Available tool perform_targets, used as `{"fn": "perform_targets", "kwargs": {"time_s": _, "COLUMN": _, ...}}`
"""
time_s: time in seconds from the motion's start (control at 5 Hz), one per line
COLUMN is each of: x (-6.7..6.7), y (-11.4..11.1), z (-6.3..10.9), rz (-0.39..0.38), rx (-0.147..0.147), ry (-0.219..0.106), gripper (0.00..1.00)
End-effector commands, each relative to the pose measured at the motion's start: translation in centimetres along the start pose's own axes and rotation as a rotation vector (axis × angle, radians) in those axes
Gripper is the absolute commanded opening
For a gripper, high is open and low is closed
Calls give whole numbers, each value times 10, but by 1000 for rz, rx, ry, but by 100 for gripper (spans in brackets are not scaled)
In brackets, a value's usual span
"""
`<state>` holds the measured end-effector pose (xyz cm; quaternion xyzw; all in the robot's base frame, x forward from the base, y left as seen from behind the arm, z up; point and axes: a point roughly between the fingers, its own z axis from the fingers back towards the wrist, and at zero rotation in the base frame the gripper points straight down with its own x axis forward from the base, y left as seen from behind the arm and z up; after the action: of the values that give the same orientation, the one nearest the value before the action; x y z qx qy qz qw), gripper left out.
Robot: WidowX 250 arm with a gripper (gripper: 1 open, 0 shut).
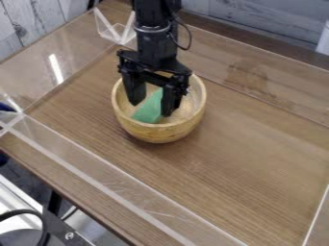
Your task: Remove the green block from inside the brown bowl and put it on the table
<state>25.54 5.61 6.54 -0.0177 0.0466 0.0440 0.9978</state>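
1. The table point(232, 173): a brown wood-grain surface that extends beneath the gripper and well out to either side of it, bordered by low clear walls. It is the destination named in the task; the block is not on it.

2. The brown bowl point(162, 135): a round, light wooden vessel standing on the table directly under the gripper. Its thick rim surrounds the zone in which the fingers work.

3. The gripper point(152, 101): black, lowered from above to the bowl's opening, with its two fingers spread apart, one toward each side of the block. No clamping is seen; whether either finger touches the block or the bowl wall cannot be told.

4. The green block point(149, 108): a small bright green bar inside the bowl, between and slightly below the gripper's fingers. It appears to lie slantwise, and part of it is hidden by the dark fingers.

5. Step in hand, as judged from this arrangement: alignment for the grasp, the lift being yet to come. The next move calls for centring the fingers about the block, lowering them if they stand too high, and bringing them together on its sides. A straight rise past the rim should then follow, before travel sideways to bare tabletop beside the bowl. A finger catching the rim could drag or tip the bowl.
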Motion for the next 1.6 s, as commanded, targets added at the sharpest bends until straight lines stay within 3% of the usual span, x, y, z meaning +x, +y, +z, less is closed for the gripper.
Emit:
{"fn": "perform_targets", "kwargs": {"time_s": 0.0, "x": 5, "y": 2, "z": 2, "rz": 5, "rx": 11, "ry": -23, "gripper": 100}}
{"fn": "perform_targets", "kwargs": {"time_s": 0.2, "x": 7, "y": 3, "z": -4, "rz": 7, "rx": 12, "ry": -16, "gripper": 0}}
{"fn": "perform_targets", "kwargs": {"time_s": 0.6, "x": 7, "y": 0, "z": 8, "rz": 6, "rx": 5, "ry": -38, "gripper": 0}}
{"fn": "perform_targets", "kwargs": {"time_s": 1.0, "x": 7, "y": -14, "z": 35, "rz": -22, "rx": -9, "ry": -88, "gripper": 0}}
{"fn": "perform_targets", "kwargs": {"time_s": 1.4, "x": 11, "y": -45, "z": 69, "rz": -71, "rx": -29, "ry": -129, "gripper": 0}}
